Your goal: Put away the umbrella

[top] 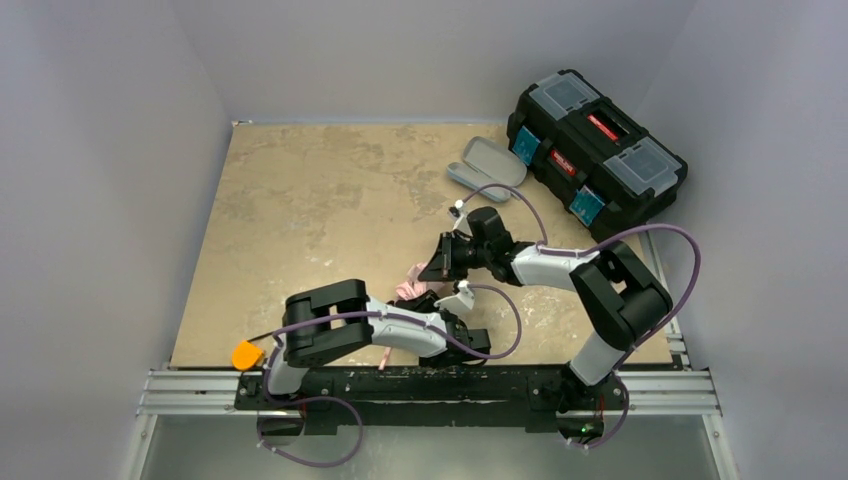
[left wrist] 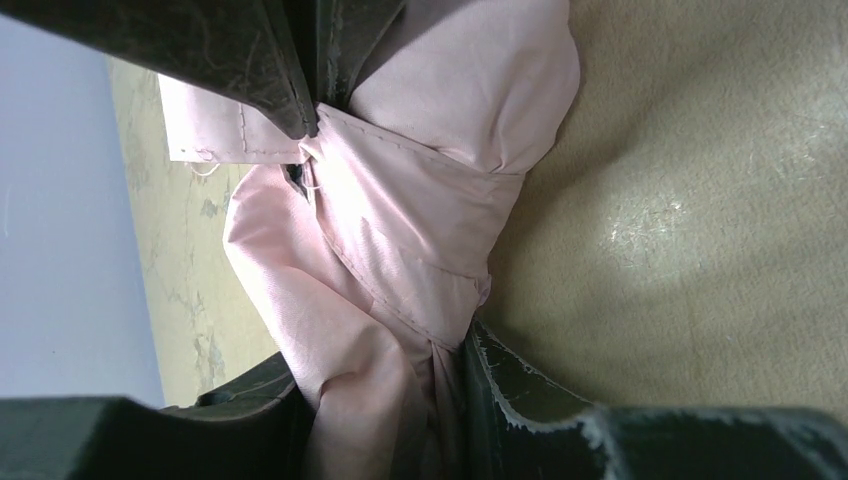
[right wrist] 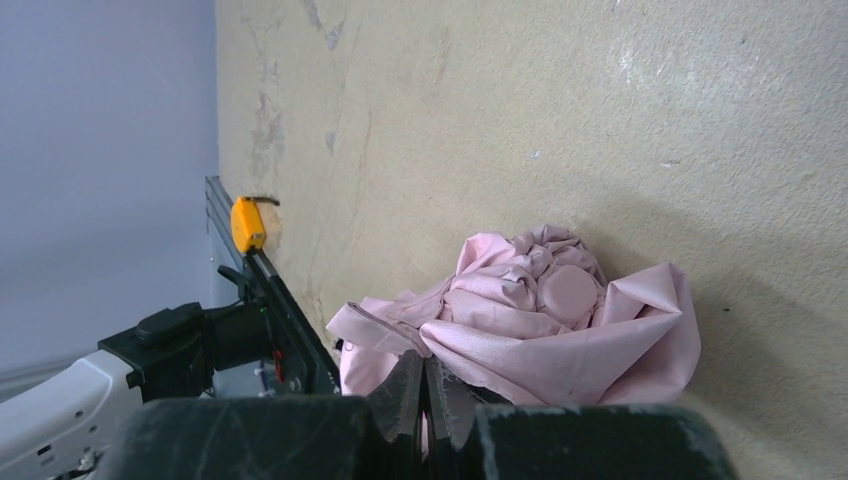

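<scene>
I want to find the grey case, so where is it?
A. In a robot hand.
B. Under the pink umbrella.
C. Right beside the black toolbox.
C: the grey case lies at the far side of the table, next to the black toolbox, well away from the pink umbrella.

Tabletop: beige, mottled, scuffed, darker patches toward far side. Pale pink umbrella lying crumpled near front edge, about centre. Grey oval hard case flat at far right. Black toolbox just beside case, at far right corner. Small orange object at near left corner.
</scene>
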Controlling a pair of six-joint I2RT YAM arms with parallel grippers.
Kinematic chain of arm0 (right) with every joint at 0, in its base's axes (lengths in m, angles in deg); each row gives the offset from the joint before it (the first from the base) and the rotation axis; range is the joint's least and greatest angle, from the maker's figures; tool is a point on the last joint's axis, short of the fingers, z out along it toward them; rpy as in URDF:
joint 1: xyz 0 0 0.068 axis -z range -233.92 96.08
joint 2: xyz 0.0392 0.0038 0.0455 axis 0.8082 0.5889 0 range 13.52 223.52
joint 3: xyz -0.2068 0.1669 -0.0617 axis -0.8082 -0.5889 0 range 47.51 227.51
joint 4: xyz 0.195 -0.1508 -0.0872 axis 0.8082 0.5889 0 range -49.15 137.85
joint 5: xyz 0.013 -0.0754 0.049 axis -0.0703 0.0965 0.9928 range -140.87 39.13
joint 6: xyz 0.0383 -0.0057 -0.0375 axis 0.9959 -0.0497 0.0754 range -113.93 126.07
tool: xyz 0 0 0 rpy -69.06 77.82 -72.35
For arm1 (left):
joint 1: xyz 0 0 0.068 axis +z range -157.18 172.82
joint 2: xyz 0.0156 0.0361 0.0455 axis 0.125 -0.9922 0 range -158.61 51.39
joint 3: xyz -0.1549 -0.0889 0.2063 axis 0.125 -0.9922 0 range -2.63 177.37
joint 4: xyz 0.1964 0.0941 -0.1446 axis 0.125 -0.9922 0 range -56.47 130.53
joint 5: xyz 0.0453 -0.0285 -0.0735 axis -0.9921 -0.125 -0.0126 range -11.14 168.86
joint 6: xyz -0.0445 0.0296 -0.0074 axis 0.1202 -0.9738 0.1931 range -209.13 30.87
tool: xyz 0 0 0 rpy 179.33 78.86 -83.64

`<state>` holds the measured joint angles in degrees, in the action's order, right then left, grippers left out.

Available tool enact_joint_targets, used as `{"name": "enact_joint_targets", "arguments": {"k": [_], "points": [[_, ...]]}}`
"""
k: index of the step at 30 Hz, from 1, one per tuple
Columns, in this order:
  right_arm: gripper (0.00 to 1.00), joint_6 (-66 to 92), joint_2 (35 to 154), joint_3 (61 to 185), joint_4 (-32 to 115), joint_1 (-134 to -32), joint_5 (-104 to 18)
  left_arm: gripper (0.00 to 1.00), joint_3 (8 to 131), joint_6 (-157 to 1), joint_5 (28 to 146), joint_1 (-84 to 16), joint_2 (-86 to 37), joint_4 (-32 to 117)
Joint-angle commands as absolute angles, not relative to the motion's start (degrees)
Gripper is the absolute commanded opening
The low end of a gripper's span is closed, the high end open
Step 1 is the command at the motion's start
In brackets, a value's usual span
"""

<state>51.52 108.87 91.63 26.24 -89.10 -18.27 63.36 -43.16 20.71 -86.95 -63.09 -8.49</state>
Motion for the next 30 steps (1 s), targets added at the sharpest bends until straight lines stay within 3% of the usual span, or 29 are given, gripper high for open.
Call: {"name": "enact_joint_targets", "arguments": {"k": [1,10,30], "points": [[0.0,52.83,108.55,92.71,15.88,-87.67,-21.22,0.0,63.26,-41.8,26.77,-88.02,-64.68,-6.87],[0.0,54.86,109.27,93.06,6.06,-87.72,-16.13,0.0,63.87,-42.62,26.68,-88.82,-68.72,-5.73],[0.0,60.01,109.06,92.9,-4.77,-87.61,-16.94,0.0,65.39,-43.35,26.3,-89.79,-73.41,-5.27]]}}
